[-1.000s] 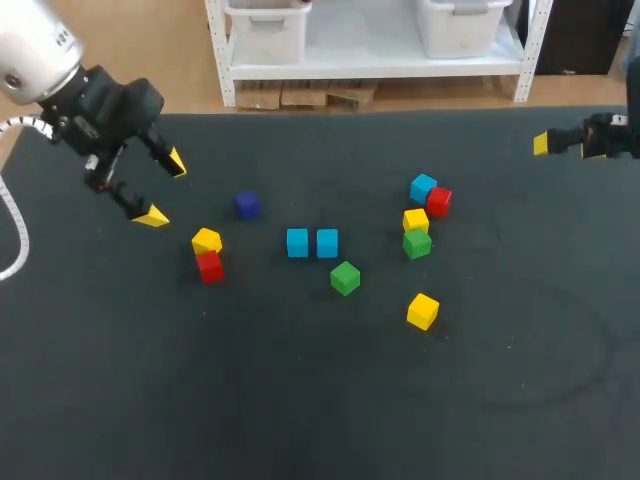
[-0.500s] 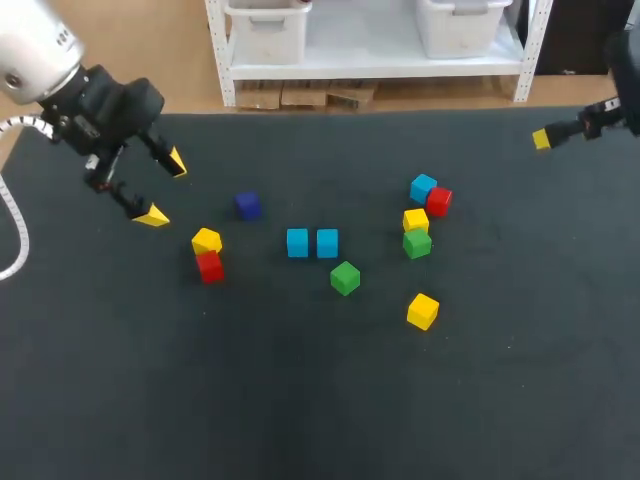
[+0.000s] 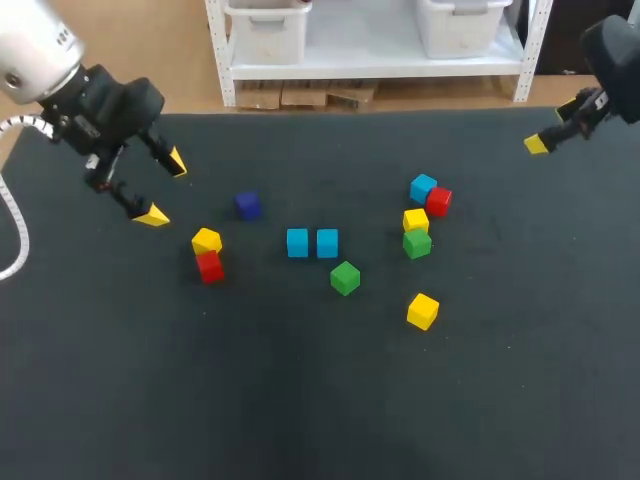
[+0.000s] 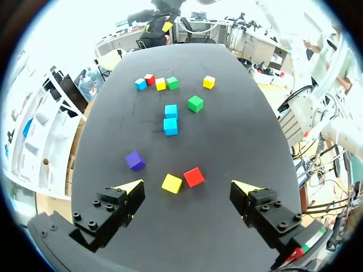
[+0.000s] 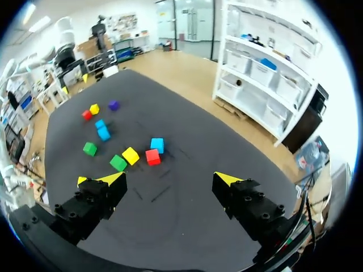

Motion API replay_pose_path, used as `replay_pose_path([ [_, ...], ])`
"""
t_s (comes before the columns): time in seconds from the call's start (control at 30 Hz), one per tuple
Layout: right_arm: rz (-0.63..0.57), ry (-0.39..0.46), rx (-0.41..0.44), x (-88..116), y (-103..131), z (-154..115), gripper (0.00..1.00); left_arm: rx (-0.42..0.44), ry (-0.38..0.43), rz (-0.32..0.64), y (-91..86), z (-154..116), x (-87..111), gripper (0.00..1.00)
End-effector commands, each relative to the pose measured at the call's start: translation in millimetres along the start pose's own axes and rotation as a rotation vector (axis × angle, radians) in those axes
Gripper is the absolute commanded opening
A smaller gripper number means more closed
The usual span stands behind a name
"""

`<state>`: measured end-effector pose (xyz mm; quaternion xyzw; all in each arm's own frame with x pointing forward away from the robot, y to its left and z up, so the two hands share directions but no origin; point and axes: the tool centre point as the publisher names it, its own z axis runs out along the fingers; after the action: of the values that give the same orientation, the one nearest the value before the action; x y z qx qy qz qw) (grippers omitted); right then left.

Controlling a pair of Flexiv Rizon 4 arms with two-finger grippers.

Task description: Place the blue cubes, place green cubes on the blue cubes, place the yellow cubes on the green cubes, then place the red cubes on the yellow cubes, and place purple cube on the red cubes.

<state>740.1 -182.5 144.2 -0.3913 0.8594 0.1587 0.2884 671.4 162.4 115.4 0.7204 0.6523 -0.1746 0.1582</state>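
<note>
Two blue cubes [image 3: 297, 242] [image 3: 327, 242] sit side by side mid-table, a green cube [image 3: 345, 277] just in front of them. Further right, a third blue cube [image 3: 423, 187], a red [image 3: 438, 201], a yellow [image 3: 416, 220] and a green [image 3: 417, 243] cluster together, with a lone yellow cube [image 3: 422, 311] nearer me. On the left lie a purple cube [image 3: 247, 205] and a yellow [image 3: 206, 241] beside a red [image 3: 210, 266]. My left gripper [image 3: 162, 188] [image 4: 189, 191] hangs open and empty left of them. My right gripper [image 3: 552, 125] [image 5: 167, 180] is open and empty at the far right edge.
The black table [image 3: 300, 400] has free room along its whole near half and at the right front. Cubes lie loose on it, none stacked. A white shelf stands beyond the far edge.
My right arm has swung and turned at the far right edge, its lower yellow tip shifting slightly left. The left arm and all cubes are unmoved.
</note>
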Motion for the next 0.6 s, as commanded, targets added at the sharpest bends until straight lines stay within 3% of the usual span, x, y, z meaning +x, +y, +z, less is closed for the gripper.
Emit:
replay_pose_path([
  [0.03,-0.04,0.017,-0.198,-5,-6,15,1.0,0.002,-0.002,0.002,1.3,0,1.0,1.0],
  [0.23,-0.134,0.055,-0.288,-6,-3,33,1.0,0.002,-0.002,0.002,1.3,0,1.0,1.0],
  [0.6,-0.427,0.118,-0.463,-12,7,56,1.0,0.002,-0.002,0.002,1.3,0,1.0,1.0],
])
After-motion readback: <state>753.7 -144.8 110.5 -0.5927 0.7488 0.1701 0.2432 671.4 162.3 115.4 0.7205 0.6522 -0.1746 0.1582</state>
